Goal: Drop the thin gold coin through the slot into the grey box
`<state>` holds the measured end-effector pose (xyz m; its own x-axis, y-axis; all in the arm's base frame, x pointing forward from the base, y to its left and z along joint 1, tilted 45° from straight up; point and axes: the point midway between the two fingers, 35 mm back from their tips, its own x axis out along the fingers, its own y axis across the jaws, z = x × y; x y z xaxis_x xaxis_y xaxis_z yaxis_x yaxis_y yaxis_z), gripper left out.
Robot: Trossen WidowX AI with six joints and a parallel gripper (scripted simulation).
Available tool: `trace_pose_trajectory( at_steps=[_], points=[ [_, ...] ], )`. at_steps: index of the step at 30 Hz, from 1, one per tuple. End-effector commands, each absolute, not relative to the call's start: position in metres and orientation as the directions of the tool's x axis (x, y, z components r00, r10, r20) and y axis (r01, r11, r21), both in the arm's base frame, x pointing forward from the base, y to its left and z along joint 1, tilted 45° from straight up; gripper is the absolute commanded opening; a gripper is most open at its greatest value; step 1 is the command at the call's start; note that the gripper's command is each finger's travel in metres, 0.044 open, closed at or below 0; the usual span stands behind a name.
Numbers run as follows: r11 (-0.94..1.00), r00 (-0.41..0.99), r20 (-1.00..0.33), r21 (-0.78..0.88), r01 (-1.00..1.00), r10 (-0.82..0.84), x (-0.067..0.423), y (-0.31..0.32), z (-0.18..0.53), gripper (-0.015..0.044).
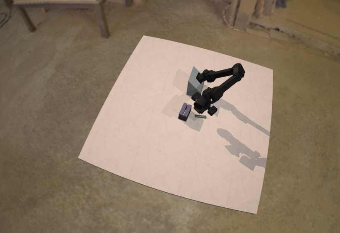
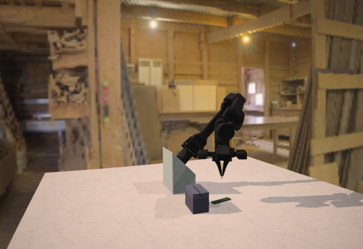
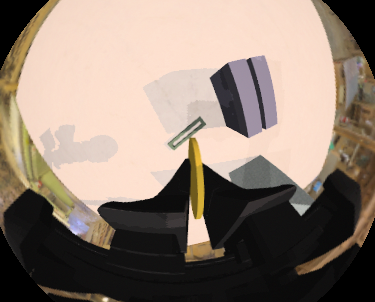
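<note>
My gripper (image 2: 221,172) (image 3: 190,162) is shut on the thin gold coin (image 3: 196,176) (image 2: 222,170) and holds it edge-on, hanging down between the fingertips, well above the table. In the top view the gripper (image 1: 202,105) hides the coin. The grey box (image 1: 184,111) (image 2: 196,198) (image 3: 247,95) with the narrow slot in its lid stands on the table, below and to the left of the gripper in the exterior view. The dark-green holder (image 1: 200,116) (image 2: 220,200) (image 3: 186,133) lies empty on the table right beside the box.
A grey-green wedge-shaped block (image 1: 194,83) (image 2: 175,173) (image 3: 266,176) stands behind the box, by the arm's base. The pale pink table top (image 1: 153,153) (image 2: 117,222) stretches wide around them. A wooden workshop surrounds the table.
</note>
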<state>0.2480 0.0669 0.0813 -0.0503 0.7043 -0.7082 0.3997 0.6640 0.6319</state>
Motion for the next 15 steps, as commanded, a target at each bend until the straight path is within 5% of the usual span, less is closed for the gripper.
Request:
trace_pose_trajectory(
  at_steps=[1, 8, 15],
  points=[
    [0.697, -0.052, -0.710, 0.671, 0.252, 0.702, 0.2483, 0.0667, 0.0814, 0.0000],
    [0.712, -0.052, -0.710, 0.702, 0.021, 0.702, 0.2488, 0.0670, 0.0818, 0.0000],
    [0.711, -0.052, -0.710, 0.703, -0.001, 0.702, 0.2489, 0.0670, 0.0818, 0.0000]
  ],
)
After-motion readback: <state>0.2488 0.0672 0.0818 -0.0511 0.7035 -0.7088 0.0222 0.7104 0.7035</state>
